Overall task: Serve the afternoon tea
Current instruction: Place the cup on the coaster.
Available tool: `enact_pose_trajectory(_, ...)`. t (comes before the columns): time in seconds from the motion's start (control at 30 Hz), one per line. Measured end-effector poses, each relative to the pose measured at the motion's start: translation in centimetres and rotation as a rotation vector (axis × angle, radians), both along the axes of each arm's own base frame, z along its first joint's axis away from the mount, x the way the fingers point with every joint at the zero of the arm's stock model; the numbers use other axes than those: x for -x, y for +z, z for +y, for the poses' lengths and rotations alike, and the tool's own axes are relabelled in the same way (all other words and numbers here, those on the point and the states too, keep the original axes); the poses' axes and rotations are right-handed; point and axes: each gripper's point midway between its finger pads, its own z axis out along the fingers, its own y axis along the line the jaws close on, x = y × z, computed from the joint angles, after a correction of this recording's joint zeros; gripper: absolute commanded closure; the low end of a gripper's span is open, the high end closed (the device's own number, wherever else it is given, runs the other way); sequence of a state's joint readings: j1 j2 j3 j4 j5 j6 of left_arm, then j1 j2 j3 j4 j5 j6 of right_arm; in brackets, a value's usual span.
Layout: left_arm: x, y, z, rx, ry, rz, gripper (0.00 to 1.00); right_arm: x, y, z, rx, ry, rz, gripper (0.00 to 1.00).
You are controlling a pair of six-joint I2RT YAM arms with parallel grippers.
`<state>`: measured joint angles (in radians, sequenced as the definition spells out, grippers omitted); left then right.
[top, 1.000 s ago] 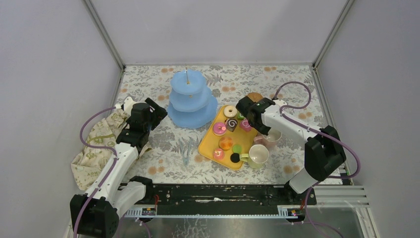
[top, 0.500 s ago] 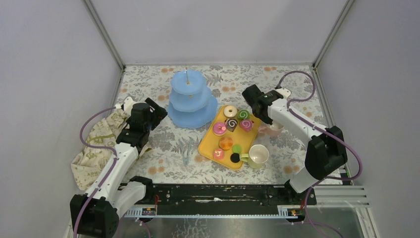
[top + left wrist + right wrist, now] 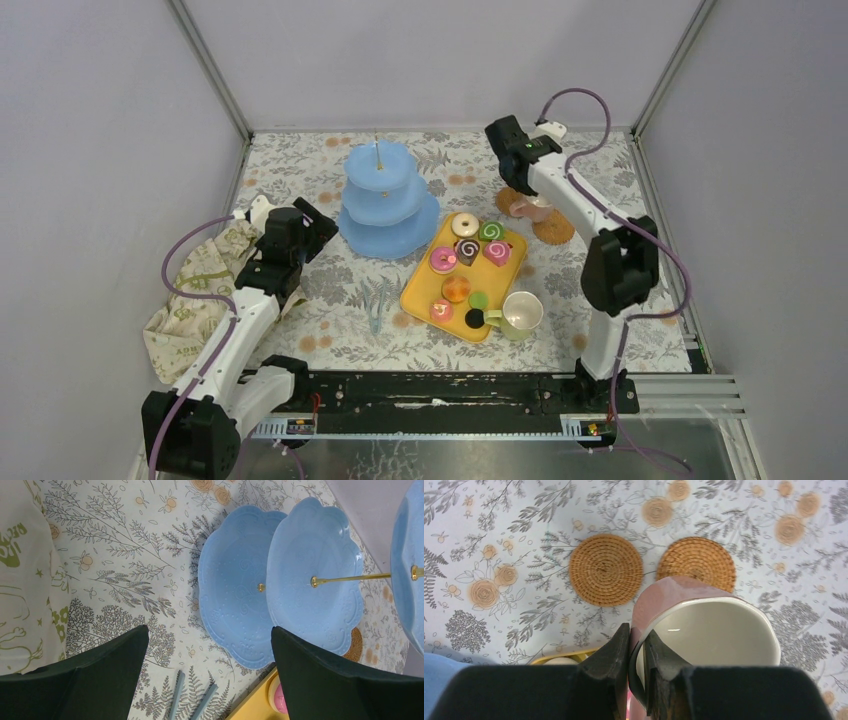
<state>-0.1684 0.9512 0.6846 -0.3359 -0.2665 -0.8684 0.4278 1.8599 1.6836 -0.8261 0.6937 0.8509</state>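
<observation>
My right gripper (image 3: 637,632) is shut on the wall of the pink mug (image 3: 664,597), one finger inside the rim and one outside. The mug (image 3: 537,208) hangs over two woven coasters (image 3: 606,569) at the back right; whether it touches one I cannot tell. The light-blue three-tier stand (image 3: 385,195) is at the back centre with bare tiers. Several small toy pastries (image 3: 443,259) lie on the yellow tray (image 3: 415,290), and the pale green mug (image 3: 522,312) stands at its near right corner. My left gripper (image 3: 210,628) is open and holds nothing, just left of the stand (image 3: 240,595).
A beige cloth with green print (image 3: 195,290) lies bunched at the left edge, under my left arm. Blue tongs (image 3: 376,305) lie on the floral tablecloth in front of the stand, left of the tray. Grey walls close in the table on three sides.
My right arm has carried the pink mug from beside the tray's right edge toward the back, over the woven coasters. The left arm has not moved.
</observation>
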Motion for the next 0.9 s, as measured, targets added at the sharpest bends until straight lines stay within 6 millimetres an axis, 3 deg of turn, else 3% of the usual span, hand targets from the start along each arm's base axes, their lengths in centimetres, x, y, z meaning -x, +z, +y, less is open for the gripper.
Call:
enact_pose_trajectory(0.27,0.0,-0.1,0.0,-0.001,0.001,0.003,0.00,-3.7,-2.3,1.7,0.012,0.068,0.076,1.00)
enact_pose_trajectory(0.57,-0.1,-0.4,0.0,-0.003,0.001,0.013,0.00,-6.7,-3.2,2.4,-0.003,0.096,0.095,1.00)
enact_pose_trajectory(0.9,-0.1,-0.9,0.0,-0.005,0.000,0.030,0.00,-8.1,-5.1,3.3,-0.028,0.119,0.125,1.00)
